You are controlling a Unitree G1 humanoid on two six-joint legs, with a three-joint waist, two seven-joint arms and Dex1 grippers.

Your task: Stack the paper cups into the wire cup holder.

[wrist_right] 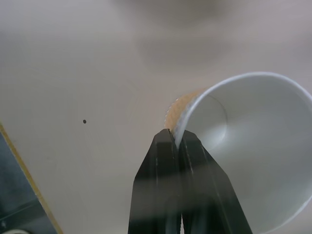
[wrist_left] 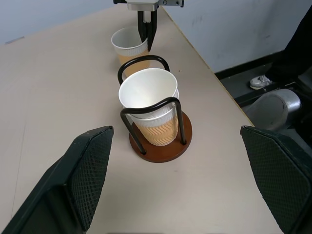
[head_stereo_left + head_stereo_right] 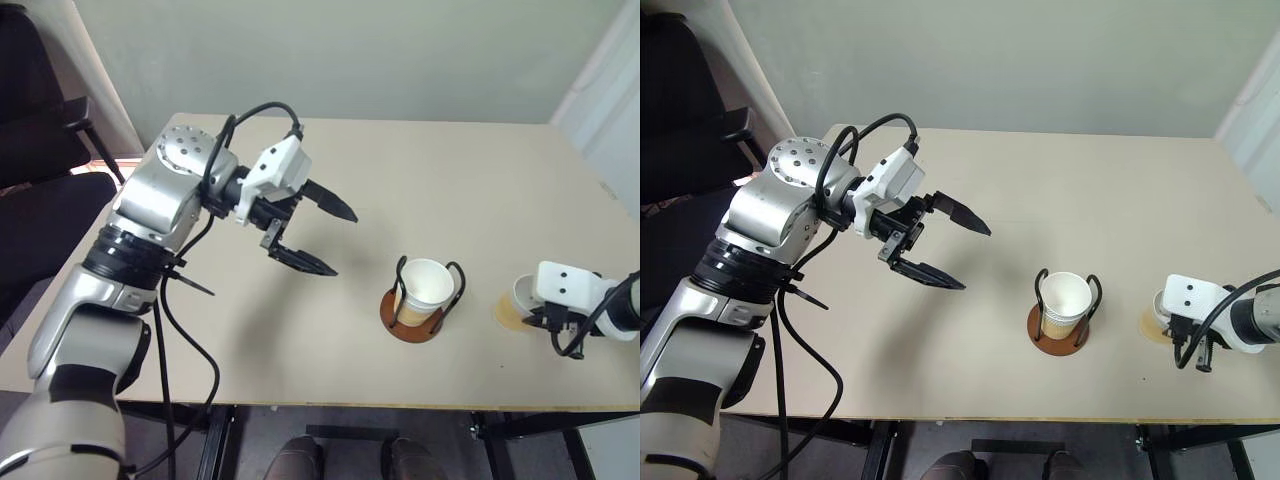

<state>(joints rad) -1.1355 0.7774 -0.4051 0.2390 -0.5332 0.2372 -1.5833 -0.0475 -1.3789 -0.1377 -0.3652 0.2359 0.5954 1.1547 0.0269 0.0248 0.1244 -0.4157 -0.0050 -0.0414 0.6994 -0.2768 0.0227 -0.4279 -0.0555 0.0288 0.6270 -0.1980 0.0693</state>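
The left gripper [image 3: 318, 238] hovers with fingers spread wide and empty over the surface [image 3: 450, 170], while the right gripper [image 1: 179, 139] pinches the loose cup's [image 1: 253, 146] rim, likely to carry it to the holder [image 3: 412, 320] beside it, where cups [image 3: 426, 285] already sit.

Seemingly three paper cups [image 2: 148, 105], one wire cup holder [image 2: 161, 146], two claws.

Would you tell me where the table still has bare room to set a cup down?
Bare: the far half of the table, and under the left gripper. Crowded: the near right, wire cup holder, loose cup, right gripper.
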